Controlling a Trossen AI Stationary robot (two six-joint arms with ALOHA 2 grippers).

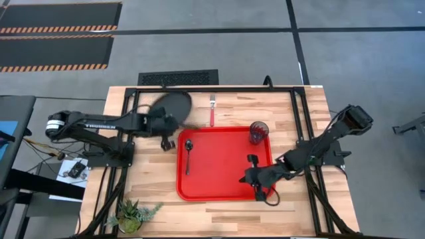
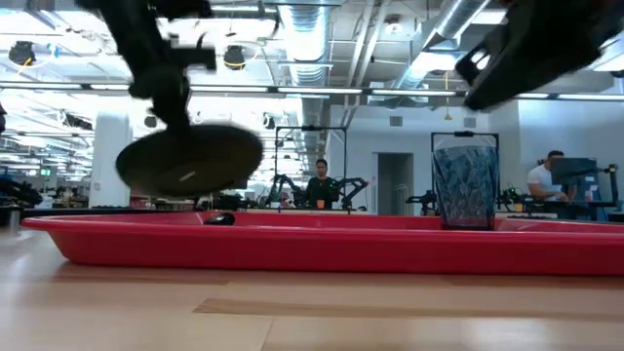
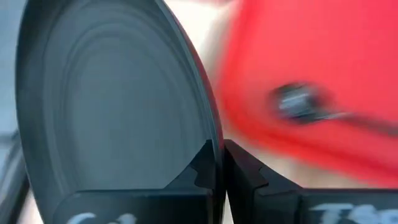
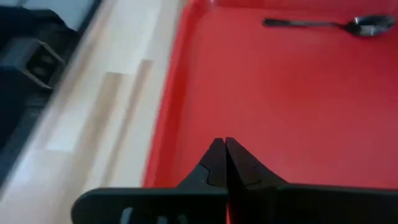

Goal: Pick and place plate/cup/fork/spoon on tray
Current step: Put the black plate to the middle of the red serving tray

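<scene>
While the table (image 1: 226, 206) lay under both arms, we found the tray (image 1: 222, 179) to be the biggest thing on it, just beside the left gripper (image 3: 221, 165) and directly under the right gripper (image 4: 225, 163). Next in size came the plate (image 1: 171, 108), which the left gripper had pinched by its rim, fingers closed on the edge; in the low view the plate hung tilted in the air, clear of the wood and just outside the tray. The cup (image 1: 259, 132) stood upright in the tray's far corner, beyond the right gripper, whose fingers were pressed together on nothing. The fork (image 1: 212, 111) lay on the wood beside the held plate, and the spoon (image 1: 188, 154) lay inside the tray, near the left gripper.
</scene>
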